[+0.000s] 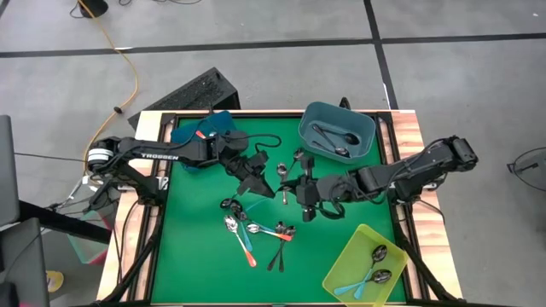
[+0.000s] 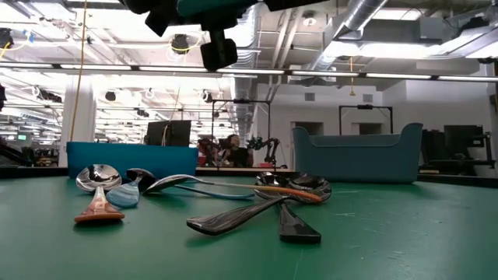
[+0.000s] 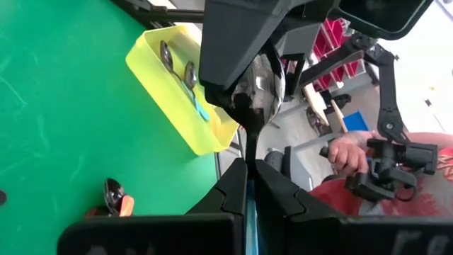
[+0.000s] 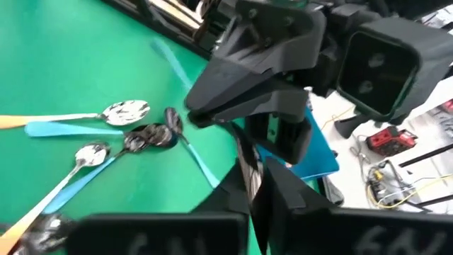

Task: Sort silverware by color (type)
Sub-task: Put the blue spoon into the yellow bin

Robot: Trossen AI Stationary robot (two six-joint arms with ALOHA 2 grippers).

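Both grippers meet above the middle of the green table, left gripper (image 1: 260, 181) and right gripper (image 1: 300, 193) pointing at each other. Between them is one spoon with a light blue handle, clear of the table, and each gripper is shut on it. Loose spoons (image 1: 256, 230) with orange, light blue and dark handles lie flat on the mat nearer the near edge, also seen in the low view as loose spoons (image 2: 202, 198). Two more spoons (image 1: 290, 166) lie by the grippers. My left gripper pinches the spoon's light blue handle (image 3: 249, 145) between its two fingers, coming level from the table's left, fingers along the handle. The spoon sticks out ahead of the fingers, bowl toward the other gripper. My right gripper pinches the same spoon's bowl between its fingers, level from the table's right. The spoon is lifted clear of the mat.
A dark teal bin (image 1: 337, 132) at the far right holds dark spoons. A yellow bin (image 1: 365, 264) at the near right corner holds blue-handled spoons. A blue bin (image 1: 205, 132) sits far left under the left arm. A person's hand (image 3: 347, 152) shows beyond the table.
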